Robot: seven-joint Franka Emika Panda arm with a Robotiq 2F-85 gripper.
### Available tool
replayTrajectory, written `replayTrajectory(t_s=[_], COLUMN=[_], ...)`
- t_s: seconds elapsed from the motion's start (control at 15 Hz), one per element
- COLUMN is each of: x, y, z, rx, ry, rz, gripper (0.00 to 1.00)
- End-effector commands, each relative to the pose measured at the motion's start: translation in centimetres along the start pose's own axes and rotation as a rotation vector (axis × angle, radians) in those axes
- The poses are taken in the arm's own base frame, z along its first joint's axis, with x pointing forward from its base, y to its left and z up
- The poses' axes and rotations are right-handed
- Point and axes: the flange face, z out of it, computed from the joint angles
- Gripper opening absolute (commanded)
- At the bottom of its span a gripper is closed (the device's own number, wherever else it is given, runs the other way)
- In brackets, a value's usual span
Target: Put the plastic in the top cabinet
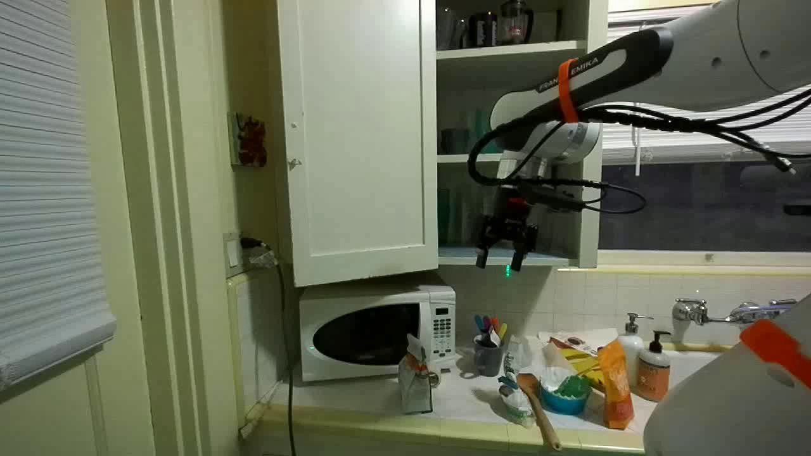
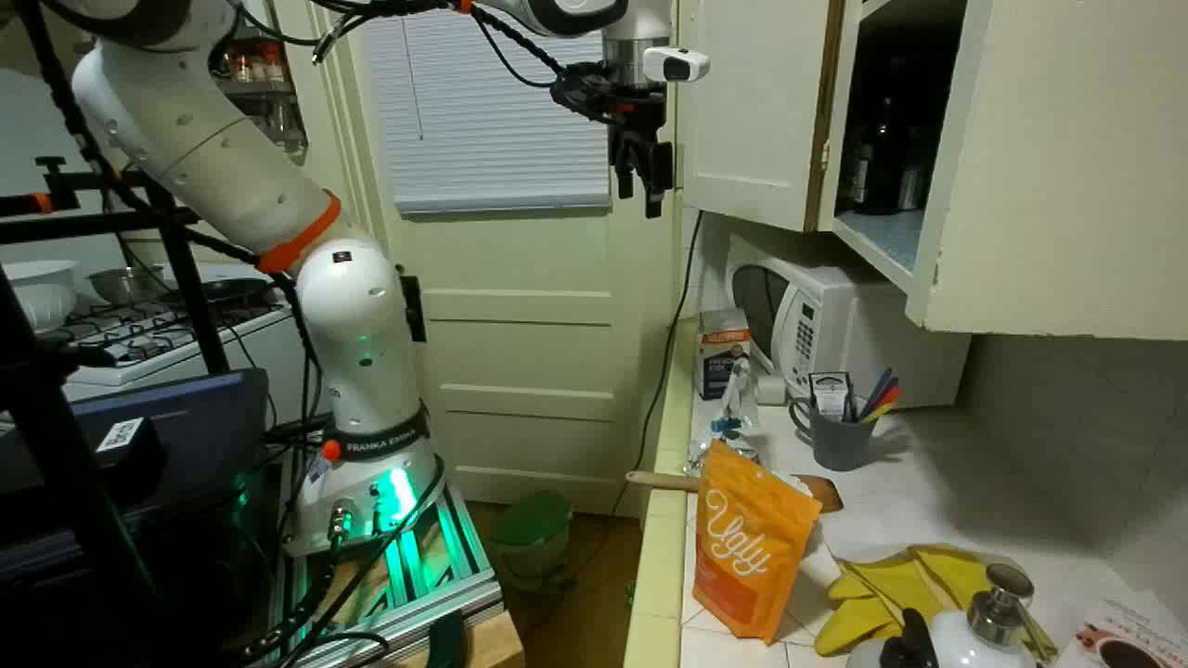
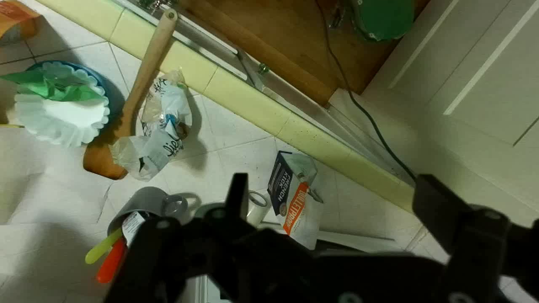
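The top cabinet hangs above the counter with its white door standing open. Its shelves hold glassware; a dark bottle shows inside it in an exterior view. A crumpled clear plastic bag with black print lies on the counter beside a wooden spatula. The plastic bag also shows in both exterior views. My gripper points down, open and empty, high above the counter near the cabinet's lowest shelf. It also shows in an exterior view and the wrist view.
The white microwave stands under the open door. A coffee bag, a grey mug with colourful handles, a wooden spatula, a blue bowl with paper filters and an orange pouch stand or lie on the counter.
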Motion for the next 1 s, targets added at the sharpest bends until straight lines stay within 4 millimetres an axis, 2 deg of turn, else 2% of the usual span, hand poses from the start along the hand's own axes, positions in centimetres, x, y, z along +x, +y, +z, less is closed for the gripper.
replayTrajectory(t_s=[0.0, 0.73, 0.93], x=[0.02, -0.02, 0.17], y=[0.01, 0.06, 0.88], z=[-0.04, 0.0, 0.81], rx=[0.0, -0.006, -0.043], ry=[-0.001, 0.004, 0.043], rz=[0.0, 0.003, -0.007], gripper=[1.0, 1.0, 1.0])
